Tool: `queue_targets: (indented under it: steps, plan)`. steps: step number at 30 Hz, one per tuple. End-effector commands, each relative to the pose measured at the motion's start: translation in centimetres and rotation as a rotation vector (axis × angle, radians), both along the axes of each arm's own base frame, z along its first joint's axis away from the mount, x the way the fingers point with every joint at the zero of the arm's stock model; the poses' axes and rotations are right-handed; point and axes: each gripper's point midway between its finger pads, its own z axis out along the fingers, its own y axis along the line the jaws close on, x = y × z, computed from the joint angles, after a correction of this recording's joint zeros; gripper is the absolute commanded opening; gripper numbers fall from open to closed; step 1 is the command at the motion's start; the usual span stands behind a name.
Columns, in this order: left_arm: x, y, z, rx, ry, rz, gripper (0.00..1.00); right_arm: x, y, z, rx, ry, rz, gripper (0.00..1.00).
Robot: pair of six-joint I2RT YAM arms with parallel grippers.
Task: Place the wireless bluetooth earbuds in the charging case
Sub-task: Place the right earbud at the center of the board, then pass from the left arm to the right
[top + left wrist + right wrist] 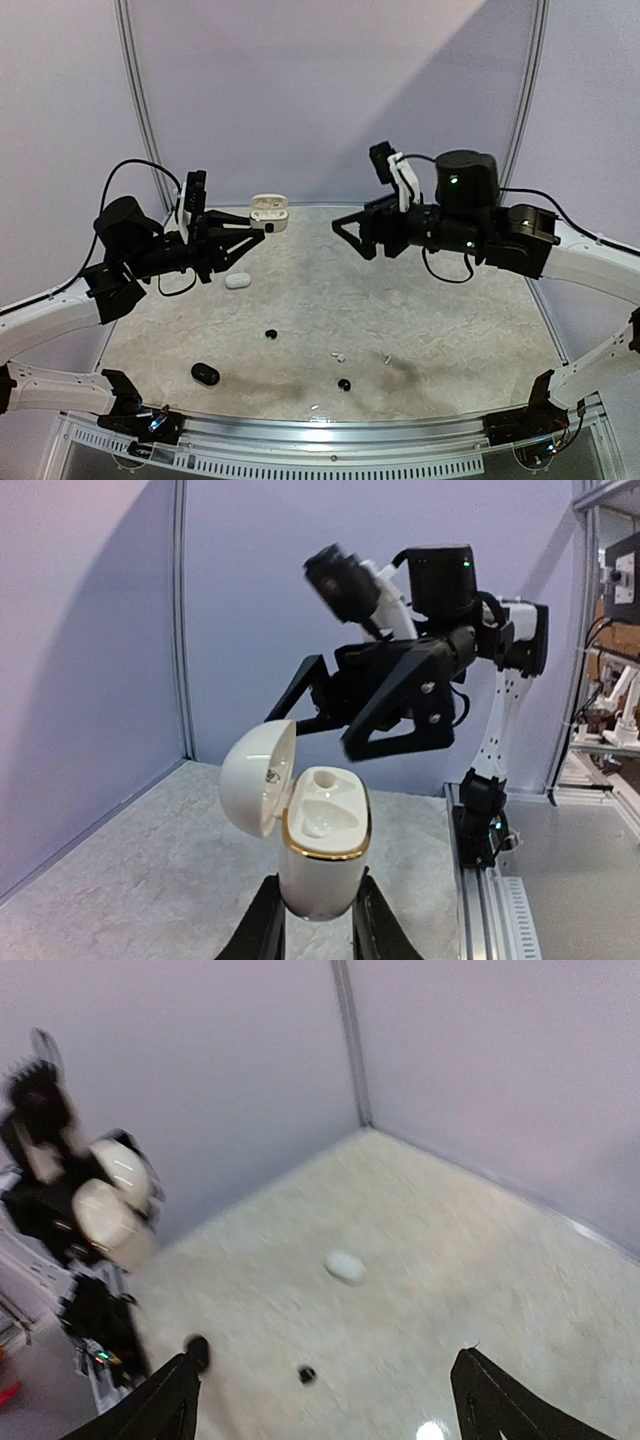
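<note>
Now your left gripper [262, 229] pinches the white, gold-rimmed charging case [320, 865], lid open, upright in the air. Your right gripper [348, 236] is spread wide and holds nothing. The tiny white stemmed earbuds [338, 356] lie below it, toward the near edge of the pale speckled table [450, 320]. Only the top view shows them. The left wrist view shows the case's empty cups.

Soft, even light fills the overhead view. A diagonal shadow edge splits the pale lilac back wall [300, 100] into lighter and darker parts, and white glare sits at lower centre on the speckled beige tabletop [420, 320]. Motion blur smears the whole right wrist view. The left wrist view is sharp on the glossy white gold-rimmed open case [322, 850] and blurred at upper centre.
</note>
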Motion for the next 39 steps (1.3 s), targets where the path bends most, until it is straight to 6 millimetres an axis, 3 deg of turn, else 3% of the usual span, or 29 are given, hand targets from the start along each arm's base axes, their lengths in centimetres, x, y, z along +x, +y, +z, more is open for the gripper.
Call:
queue_targets:
  steps: [1, 4, 9, 12, 20, 30, 39]
  plan:
    - [-0.8, -0.1, 5.5, -0.18, -0.015, -0.076, 0.0, -4.2, 4.9, 7.1, 0.212, -0.263, 0.332, 0.87]
    - [-0.9, -0.1, 6.8, -0.219, 0.016, -0.094, 0.0, -5.0, 6.5, 8.5, 0.219, -0.308, 0.406, 0.84]
    - [-1.5, 0.2, 8.0, -0.256, 0.028, -0.12, 0.0, -4.8, 7.9, 8.4, 0.239, -0.317, 0.434, 0.76]
    - [-1.5, 0.2, 7.7, -0.245, 0.034, -0.12, 0.0, -5.2, 8.2, 8.8, 0.259, -0.324, 0.458, 0.65]
    - [-1.5, 0.0, 7.4, -0.235, 0.03, -0.121, 0.0, -5.6, 9.6, 9.7, 0.295, -0.325, 0.505, 0.62]
    - [-1.5, 0.0, 7.1, -0.226, 0.031, -0.119, 0.0, -5.6, 10.6, 9.8, 0.318, -0.314, 0.527, 0.42]
    - [-1.5, 0.0, 6.8, -0.221, 0.035, -0.115, 0.0, -6.1, 10.6, 10.7, 0.346, -0.321, 0.555, 0.44]
